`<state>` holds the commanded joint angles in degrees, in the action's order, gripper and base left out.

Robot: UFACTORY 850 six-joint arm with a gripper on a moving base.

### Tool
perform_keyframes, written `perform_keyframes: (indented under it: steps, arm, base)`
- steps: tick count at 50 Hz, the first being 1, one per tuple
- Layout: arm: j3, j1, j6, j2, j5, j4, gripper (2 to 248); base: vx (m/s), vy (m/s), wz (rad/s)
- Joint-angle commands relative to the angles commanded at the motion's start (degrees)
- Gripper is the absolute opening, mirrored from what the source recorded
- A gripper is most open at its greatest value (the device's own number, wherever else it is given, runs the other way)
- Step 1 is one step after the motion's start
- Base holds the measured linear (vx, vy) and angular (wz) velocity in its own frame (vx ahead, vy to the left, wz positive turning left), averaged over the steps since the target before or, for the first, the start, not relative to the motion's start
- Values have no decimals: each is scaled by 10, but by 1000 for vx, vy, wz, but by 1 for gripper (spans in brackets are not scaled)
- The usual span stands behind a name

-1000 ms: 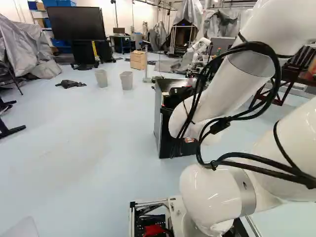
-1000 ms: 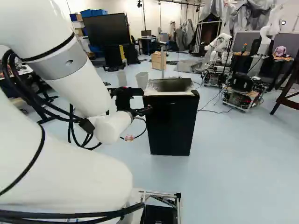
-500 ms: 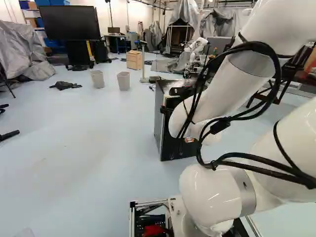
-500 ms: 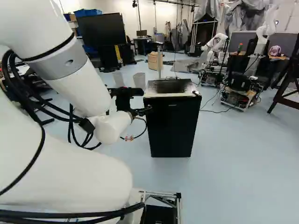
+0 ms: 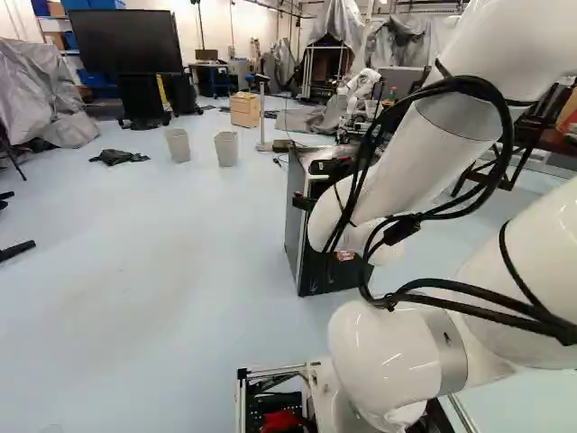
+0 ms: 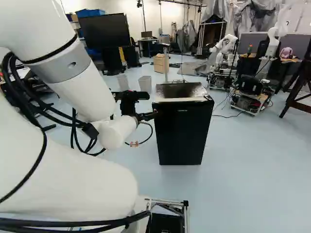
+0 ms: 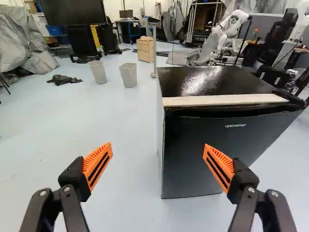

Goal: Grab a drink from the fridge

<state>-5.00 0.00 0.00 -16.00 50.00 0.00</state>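
Observation:
The black fridge (image 6: 182,133) stands on the floor ahead of the arm with its door shut; no drink is visible. My gripper (image 6: 146,116) is beside the fridge's upper left edge in the right base view, small and dark there. In the wrist view the gripper (image 7: 158,146) is open, its orange pads wide apart with nothing held between them. One finger points toward the fridge front (image 7: 212,150) and overlaps it in that view; the other has floor behind it. Whether any finger touches the fridge, I cannot tell.
Two grey bins (image 5: 178,144) (image 5: 226,148) and a wooden cabinet (image 5: 244,109) stand beyond the fridge. Dark cloth (image 5: 117,157) lies on the floor. Another robot (image 6: 250,94) stands farther back at the right of the right base view, near a dark wooden frame (image 6: 302,82).
The base has moved and turned slightly; the background has shifted left, while the nearby fridge has shifted a little right past the gripper. The arm keeps its pose.

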Motion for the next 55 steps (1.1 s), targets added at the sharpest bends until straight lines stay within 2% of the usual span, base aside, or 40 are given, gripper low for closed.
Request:
perform_keyframes:
  steps: [12,33,42,55]
  arm:
    - [0,0,0,0,0,0,247]
    - [-10,17,0,11,0,5,247]
    - [-29,33,0,34,2,37,247]
    - [-59,57,0,68,11,108,247]
  base:
    - [4,51,-5]
    - [0,5,1]
    - [0,0,0]
    - [0,0,0]
